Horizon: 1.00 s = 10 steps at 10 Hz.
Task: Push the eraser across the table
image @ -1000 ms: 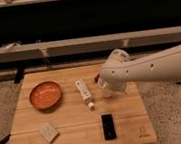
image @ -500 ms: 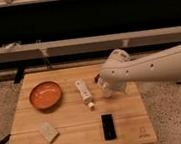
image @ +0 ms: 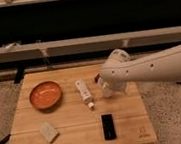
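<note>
Near the desk's (image: 70, 117) front edge, right of centre, the eraser (image: 108, 126) lies flat. The tool (image: 106, 88) hangs behind it toward the right edge; its opening cannot be told. Eraser judged light, stiff, somewhat grippy: press low against one side.

A light wooden table (image: 78, 136) is seen from above; a black eraser (image: 108, 126) is laid flat near the front edge, at about 5 o'clock from the table's centre; a white tube (image: 84, 93) is placed close to the centre; an orange bowl (image: 45, 95) is set at 9 o'clock of the tube; a beige block (image: 49, 132) is found at 7 o'clock; the gripper (image: 106, 89) is held over the table just at 3 o'clock of the tube, at 12 o'clock of the eraser and apart from it; the white arm (image: 154, 67) is extended in from the right.
</note>
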Available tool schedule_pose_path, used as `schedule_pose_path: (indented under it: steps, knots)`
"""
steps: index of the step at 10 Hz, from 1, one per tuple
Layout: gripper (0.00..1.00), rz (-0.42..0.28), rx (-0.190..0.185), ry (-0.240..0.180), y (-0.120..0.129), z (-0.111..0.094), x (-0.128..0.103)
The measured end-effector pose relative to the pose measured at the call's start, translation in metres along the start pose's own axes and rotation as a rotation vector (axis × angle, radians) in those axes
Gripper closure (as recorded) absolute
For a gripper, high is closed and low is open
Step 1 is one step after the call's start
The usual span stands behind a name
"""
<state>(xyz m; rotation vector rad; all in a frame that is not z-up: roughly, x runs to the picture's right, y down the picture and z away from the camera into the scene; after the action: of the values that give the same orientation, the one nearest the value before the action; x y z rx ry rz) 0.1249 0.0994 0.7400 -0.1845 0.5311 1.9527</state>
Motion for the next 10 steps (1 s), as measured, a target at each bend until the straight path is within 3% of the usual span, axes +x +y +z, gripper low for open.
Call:
schedule_pose_path:
  steps: [3,6,10]
  knots:
    - [0.2,-0.04,0.01,0.006,0.003,0.005,0.006]
    - [0.2,-0.132,0.013,0.07,0.013,0.024,0.037]
    - [0.2,-0.175,0.027,0.158,0.017,0.045,0.07]
